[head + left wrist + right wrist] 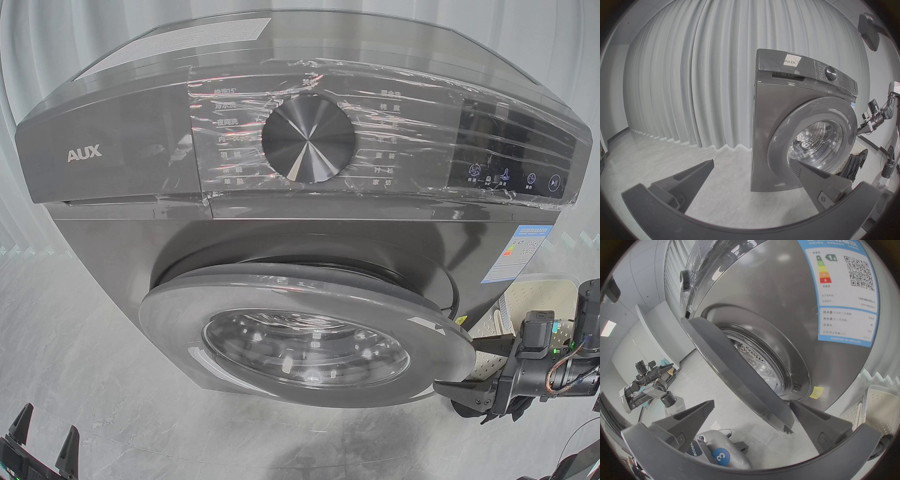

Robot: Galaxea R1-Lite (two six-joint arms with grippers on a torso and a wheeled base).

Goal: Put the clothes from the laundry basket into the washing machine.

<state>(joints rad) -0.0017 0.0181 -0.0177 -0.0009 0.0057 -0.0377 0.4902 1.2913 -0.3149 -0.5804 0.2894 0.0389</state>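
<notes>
curtain (678, 78): pleated, pale grey | floor (662, 156): marbled tile (glossy) | ceiling light (608, 328): on

the right claw (455, 364) is held out forward, fingers spread wide; the left claw (47, 430) sits low, also spread.

The left gripper (750, 162) hangs low over the pale floor (662, 156) with its dark fingers (693, 175) spread wide, well to the left of a grey front-loading washing machine (775, 103) that stands before a pleated white curtain (693, 78). The machine's round door (787, 131) stands ajar, the steel drum (815, 143) shows through its glass, and a control dial (830, 73) sits on the top panel. At the door's right edge is the right gripper (861, 129), and below it hangs a dark garment (854, 162).
</notes>
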